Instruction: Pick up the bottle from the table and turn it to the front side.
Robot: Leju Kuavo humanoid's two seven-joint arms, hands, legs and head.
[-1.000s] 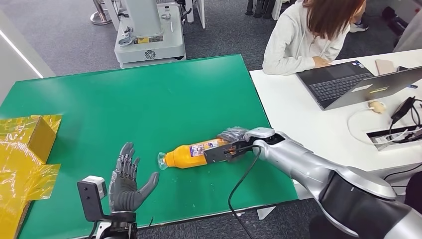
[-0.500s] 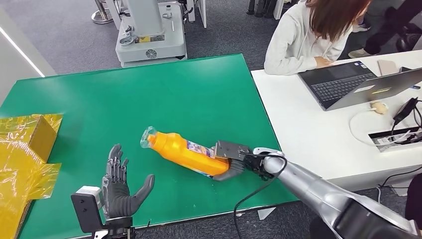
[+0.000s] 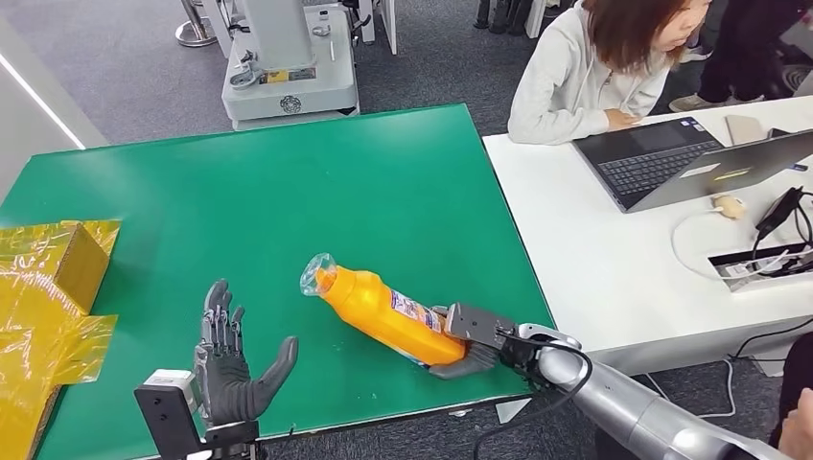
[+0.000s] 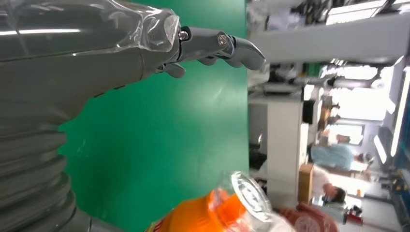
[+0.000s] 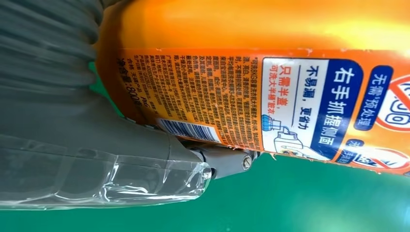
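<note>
Orange bottle: the bottle [image 3: 383, 311] was gripped at its base end by the right hand [image 3: 472, 337] and held tilted over the near part of the green table [image 3: 288, 192]; whether any part of it touched the cloth could not be told.
Long axis: it ran from the right hand's fingers up and away toward the far left, base in the grasp and clear cap [image 3: 316, 273] at the far, raised end.
Right hand state: the fingers were closed round the bottle's base; in the right wrist view the grey index finger lay just by the barcode.
Left hand state: the left hand [image 3: 230, 359] held nothing, fingers spread apart, hovering at the near edge of the table.
Bottle from the left fingers: the capped end lay near them, off to their right and a little farther out, apart from them; the left wrist view showed the cap [image 4: 249, 193] close beside the hand but not touching.
Nearer hand: the right, already holding; the left was the free one, closest to the cap end.
Judgement: the turn looked to depend on rolling the bottle about this long axis, with the cap end within likely reach of the left fingers.
</note>
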